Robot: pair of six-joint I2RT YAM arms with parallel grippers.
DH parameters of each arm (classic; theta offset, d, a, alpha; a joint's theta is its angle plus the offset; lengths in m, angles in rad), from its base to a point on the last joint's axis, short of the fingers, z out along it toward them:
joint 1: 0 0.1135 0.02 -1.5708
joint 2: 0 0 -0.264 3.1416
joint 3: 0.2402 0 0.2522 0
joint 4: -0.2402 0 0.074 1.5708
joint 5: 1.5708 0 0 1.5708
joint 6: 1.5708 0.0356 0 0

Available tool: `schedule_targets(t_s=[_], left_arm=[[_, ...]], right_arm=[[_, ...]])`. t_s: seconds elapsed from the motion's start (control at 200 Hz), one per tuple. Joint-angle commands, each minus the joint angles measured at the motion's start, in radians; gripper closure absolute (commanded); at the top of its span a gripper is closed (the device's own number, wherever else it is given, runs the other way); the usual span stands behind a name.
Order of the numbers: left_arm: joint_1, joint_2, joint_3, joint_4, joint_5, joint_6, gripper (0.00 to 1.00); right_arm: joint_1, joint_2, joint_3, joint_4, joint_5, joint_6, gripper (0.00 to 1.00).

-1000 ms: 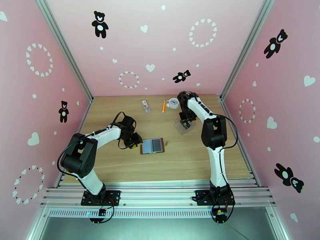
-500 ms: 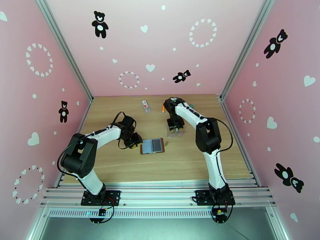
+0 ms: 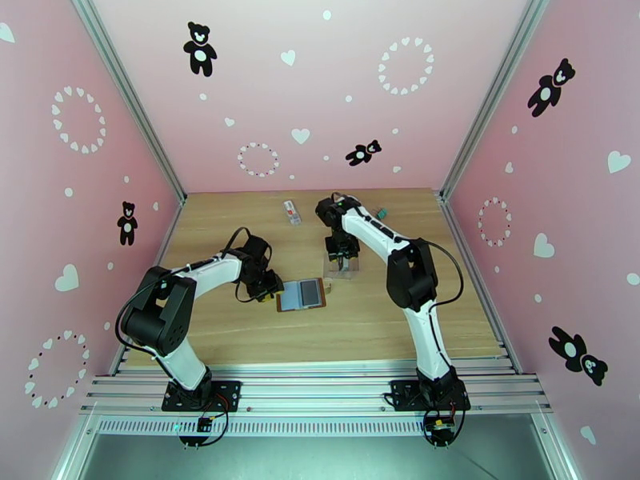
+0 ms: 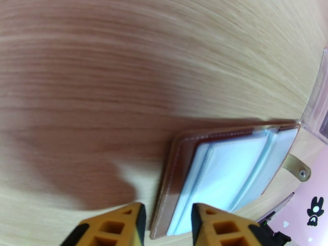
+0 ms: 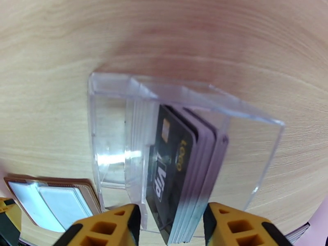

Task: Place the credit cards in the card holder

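Several cards (image 5: 180, 169) stand in a clear case (image 5: 110, 132), right between the half-spread fingers of the right gripper (image 5: 171, 220). Can't tell if it's actually squeezing them. Over by the left gripper (image 4: 166, 218) the holder (image 4: 229, 169) lies open, its near edge between the part-open fingers, nothing clamped.

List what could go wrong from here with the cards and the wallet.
1. The right claw straddles a whole stack of cards standing in the clear box. Closing may pinch several cards at once, or catch a box wall and drag the box along.
2. The wallet lies open with just its edge at the left claw. A card pushed in might slide the wallet if that hold is weak.
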Motion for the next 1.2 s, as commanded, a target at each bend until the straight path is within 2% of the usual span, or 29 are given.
schedule_targets(t_s=[0.0, 0.315, 0.616, 1.056, 1.191], left_arm=[[0.003, -0.031, -0.01, 0.005, 0.001, 0.015, 0.64], [0.003, -0.031, -0.009, 0.004, 0.0, 0.01, 0.64], [0.003, -0.028, -0.004, 0.006, 0.001, 0.006, 0.64], [0.002, -0.024, 0.001, 0.002, 0.002, 0.01, 0.64], [0.003, -0.023, 0.002, -0.002, 0.0, 0.015, 0.64]], right_arm=[[0.0, -0.031, 0.034, -0.03, 0.04, 0.001, 0.53], [-0.022, -0.017, 0.01, -0.044, 0.075, -0.009, 0.53], [-0.035, 0.008, -0.021, -0.022, -0.01, -0.03, 0.52], [-0.037, 0.044, -0.038, -0.019, -0.033, -0.034, 0.52], [-0.037, 0.039, -0.03, -0.028, -0.002, -0.035, 0.53]])
